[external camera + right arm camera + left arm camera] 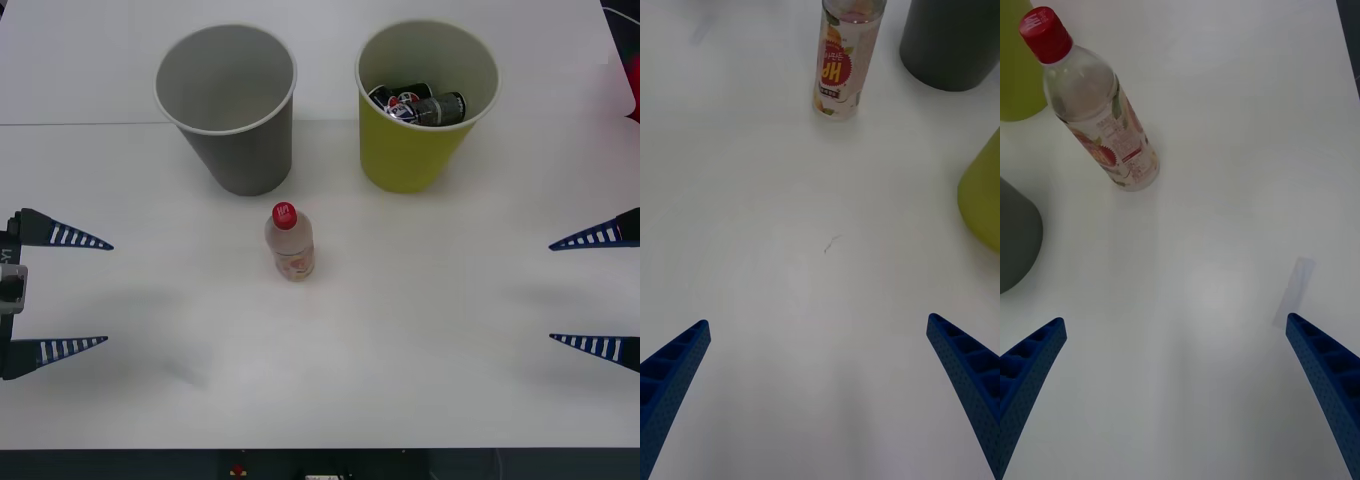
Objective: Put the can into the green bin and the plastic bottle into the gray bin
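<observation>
The plastic bottle (289, 243) stands upright mid-table, clear with a red cap and a peach-printed label; it also shows in the right wrist view (841, 60) and the left wrist view (1097, 109). Behind it stand the gray bin (228, 105) and the green bin (425, 105). Dark cans (420, 105) lie inside the green bin. My left gripper (70, 292) hangs open at the table's left edge, my right gripper (590, 290) open at the right edge. Both are far from the bottle and hold nothing.
The white table (420, 330) stretches bare but for the bottle between the two grippers. A red object (633, 90) shows at the far right edge. A pale strip of tape (1294, 291) lies on the table in the left wrist view.
</observation>
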`<move>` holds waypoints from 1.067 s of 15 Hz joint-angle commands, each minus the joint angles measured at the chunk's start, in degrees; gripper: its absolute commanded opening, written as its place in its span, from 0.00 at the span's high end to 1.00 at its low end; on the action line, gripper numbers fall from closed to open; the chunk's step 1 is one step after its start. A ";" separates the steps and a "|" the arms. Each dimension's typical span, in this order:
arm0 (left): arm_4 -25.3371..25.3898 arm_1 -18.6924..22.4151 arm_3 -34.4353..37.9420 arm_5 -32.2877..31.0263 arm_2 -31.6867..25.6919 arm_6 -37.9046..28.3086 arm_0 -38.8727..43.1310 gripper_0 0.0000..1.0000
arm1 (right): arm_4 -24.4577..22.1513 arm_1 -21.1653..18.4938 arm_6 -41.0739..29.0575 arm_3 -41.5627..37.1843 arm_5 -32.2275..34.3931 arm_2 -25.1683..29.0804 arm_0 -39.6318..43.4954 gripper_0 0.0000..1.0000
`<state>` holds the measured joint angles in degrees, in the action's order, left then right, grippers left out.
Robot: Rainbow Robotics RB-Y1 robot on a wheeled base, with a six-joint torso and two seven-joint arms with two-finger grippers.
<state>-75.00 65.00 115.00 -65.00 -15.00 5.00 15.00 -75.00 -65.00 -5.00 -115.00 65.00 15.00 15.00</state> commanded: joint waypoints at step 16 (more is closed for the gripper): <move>12.07 -0.93 -6.63 10.16 10.61 -0.78 -0.67 0.00 | 0.00 0.00 0.00 0.00 0.00 0.00 0.00 0.00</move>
<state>-64.84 64.13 109.67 -55.07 -5.54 3.99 14.77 -75.00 -65.00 -5.00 -115.00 65.00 15.00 15.00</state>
